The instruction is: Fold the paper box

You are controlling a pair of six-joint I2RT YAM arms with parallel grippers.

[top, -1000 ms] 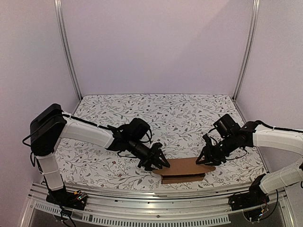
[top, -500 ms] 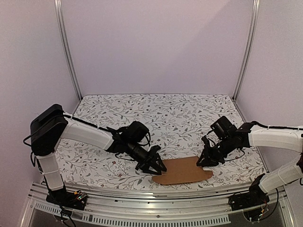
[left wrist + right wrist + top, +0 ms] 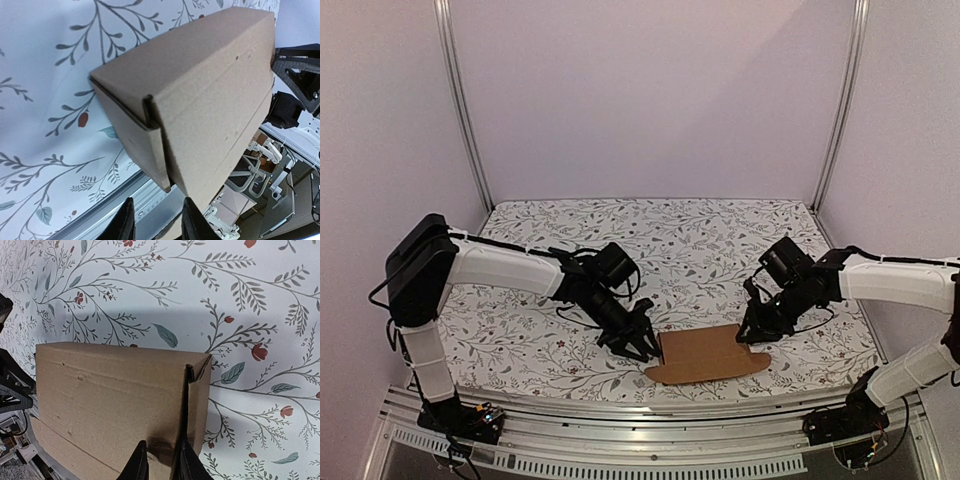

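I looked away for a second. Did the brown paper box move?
Yes. The paper box tipped from showing its front side to lying flatter, and shifted slightly away from the metal rail at the table's near edge, toward the back wall.

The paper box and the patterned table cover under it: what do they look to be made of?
The paper box: plain brown cardboard, matte and unprinted; its thick cut edges and sharp fold lines in the wrist views suggest corrugated board. The table cover: a white sheet printed with leafy sprigs and small red flowers, lying flat and dull; cloth, paper or vinyl cannot be told.
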